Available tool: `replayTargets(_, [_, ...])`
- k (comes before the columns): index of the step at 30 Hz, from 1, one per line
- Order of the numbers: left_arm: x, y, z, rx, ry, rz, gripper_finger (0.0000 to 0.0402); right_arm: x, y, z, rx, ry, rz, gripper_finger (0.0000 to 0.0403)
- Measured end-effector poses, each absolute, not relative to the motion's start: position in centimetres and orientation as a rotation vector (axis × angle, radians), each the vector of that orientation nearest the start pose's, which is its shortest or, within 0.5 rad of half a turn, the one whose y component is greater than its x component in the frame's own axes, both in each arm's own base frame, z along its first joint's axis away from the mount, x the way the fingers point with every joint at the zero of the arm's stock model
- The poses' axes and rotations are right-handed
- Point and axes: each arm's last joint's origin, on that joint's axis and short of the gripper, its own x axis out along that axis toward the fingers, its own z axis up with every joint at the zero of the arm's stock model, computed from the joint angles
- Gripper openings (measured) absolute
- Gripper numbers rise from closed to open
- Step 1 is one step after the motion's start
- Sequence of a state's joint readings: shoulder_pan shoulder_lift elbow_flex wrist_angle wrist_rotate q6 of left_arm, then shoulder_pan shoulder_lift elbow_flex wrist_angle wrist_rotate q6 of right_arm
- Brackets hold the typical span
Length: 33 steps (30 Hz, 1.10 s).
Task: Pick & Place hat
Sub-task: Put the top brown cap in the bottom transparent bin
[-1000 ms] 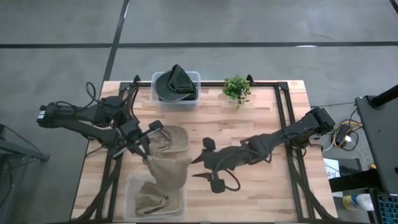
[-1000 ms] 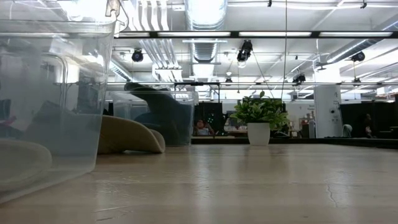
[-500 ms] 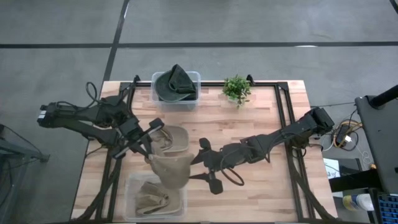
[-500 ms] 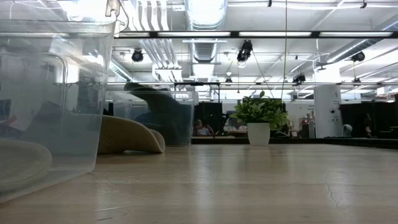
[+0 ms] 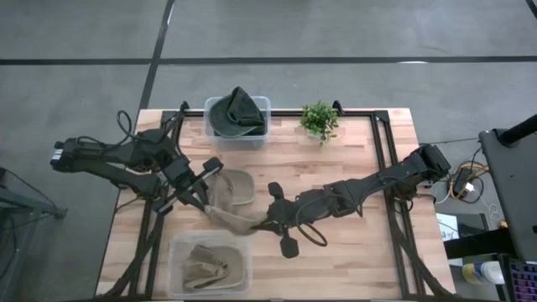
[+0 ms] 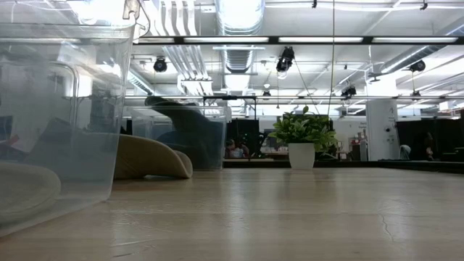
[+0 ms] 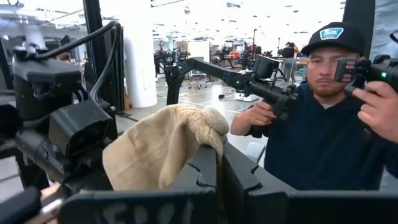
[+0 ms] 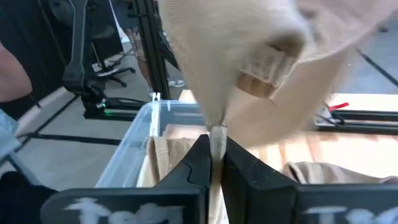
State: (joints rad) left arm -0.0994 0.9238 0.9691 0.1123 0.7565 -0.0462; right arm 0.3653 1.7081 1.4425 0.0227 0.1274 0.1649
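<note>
The left hand (image 5: pixel 204 199) is pinching one end of a tan hat (image 5: pixel 231 216), and the right hand (image 5: pixel 267 223) is pinching the other end — its fingers (image 8: pixel 199 163) are pressed together on a fold of the cloth in the right wrist view. The left wrist view is showing the left fingers (image 7: pixel 202 165) closed on the same tan knit. Between the two hands the hat is hanging stretched above the bench (image 5: pixel 336 168), its long axis running on a slant in the high view, from the left hand near the bench's left-middle down toward the right hand nearer the front centre. It is sagging slightly between the grips.

Just beside the stretched hat, a second tan hat (image 5: pixel 237 186) is lying on the bench, its brim curving down to the bench. In front of them a clear bin (image 5: pixel 178 252) is sitting at the front-left corner, holding one more tan hat (image 5: pixel 204 268). At the back edge another clear bin (image 5: pixel 264 103) is holding a dark green hat (image 5: pixel 237 113). That is making four hats in all — three tan, one dark — and two bins. One small potted plant (image 5: pixel 320 120) is standing to the right of the rear bin.

Beyond the bench, a person (image 7: pixel 323 130) in a dark cap and sweatshirt is showing in the left wrist view, holding a handle (image 7: pixel 280 99) in each hand.
</note>
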Motion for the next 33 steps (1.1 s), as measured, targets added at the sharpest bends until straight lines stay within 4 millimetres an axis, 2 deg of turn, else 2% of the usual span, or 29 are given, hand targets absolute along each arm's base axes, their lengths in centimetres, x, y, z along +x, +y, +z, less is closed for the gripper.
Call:
replayTargets(10, [17.9, -3.7, 40.2, -0.058, -0.121, -0.817, 0.0056, 34.6, 12.9, 36.7, 0.087, 0.273, 0.215, 0.0011])
replayTargets(17, [16.5, -3.2, 40.8, -0.044, -0.169, -0.685, 0.0100, 32.3, 12.1, 38.6, 0.081, 0.281, 0.215, 0.0010])
replayTargets(21, [15.1, -2.9, 41.3, -0.030, -0.204, -0.620, 0.0111, 30.7, 11.8, 40.1, 0.016, 0.244, 0.283, 0.0010])
replayTargets(25, [14.3, -2.7, 41.0, -0.008, -0.160, -0.572, 0.0113, 28.9, 11.7, 41.9, -0.040, 0.167, 0.327, 0.0009])
replayTargets(29, [14.6, -2.8, 40.5, -0.002, -0.120, -0.570, 0.0113, 27.8, 11.5, 43.2, -0.111, 0.092, 0.352, 0.0010])
replayTargets(33, [16.1, -2.9, 39.7, -0.011, -0.074, -0.554, 0.0113, 27.6, 11.6, 43.6, -0.167, 0.042, 0.407, 0.0011])
